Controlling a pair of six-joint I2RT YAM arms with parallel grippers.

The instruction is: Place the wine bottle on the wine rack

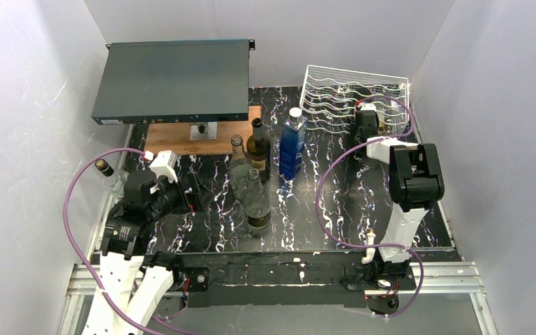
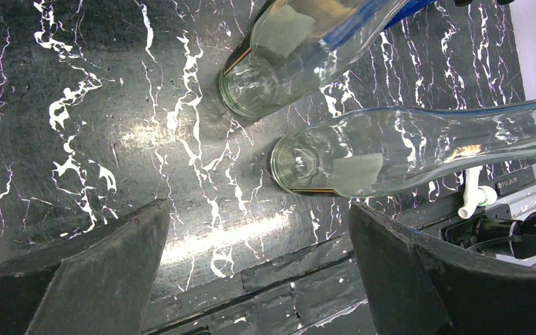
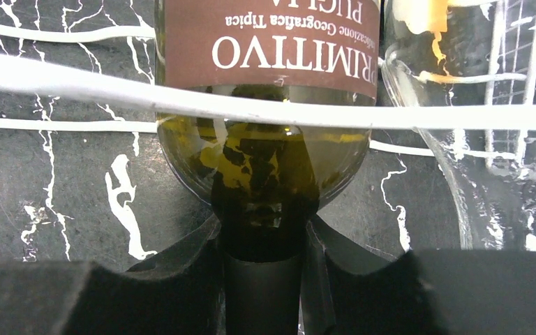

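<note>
The white wire wine rack (image 1: 354, 89) stands at the back right of the table. My right gripper (image 1: 366, 124) is at its front. In the right wrist view it (image 3: 265, 279) is shut on the dark neck of a green wine bottle (image 3: 265, 160) with a brown "Primitivo" label. The bottle lies behind the rack's white wires (image 3: 251, 106), with a clear bottle (image 3: 453, 146) beside it on the right. My left gripper (image 1: 190, 192) is open and empty low over the table's left side. In its wrist view it (image 2: 258, 209) points at two clear bottles (image 2: 286, 63) (image 2: 405, 150).
A dark wine bottle (image 1: 258, 146), a blue bottle (image 1: 292, 143) and two clear bottles (image 1: 257, 202) (image 1: 239, 164) stand mid-table. Another bottle (image 1: 108, 173) stands at the left edge. A dark flat metal box (image 1: 171, 80) sits raised over a wooden board (image 1: 181, 138) at the back left.
</note>
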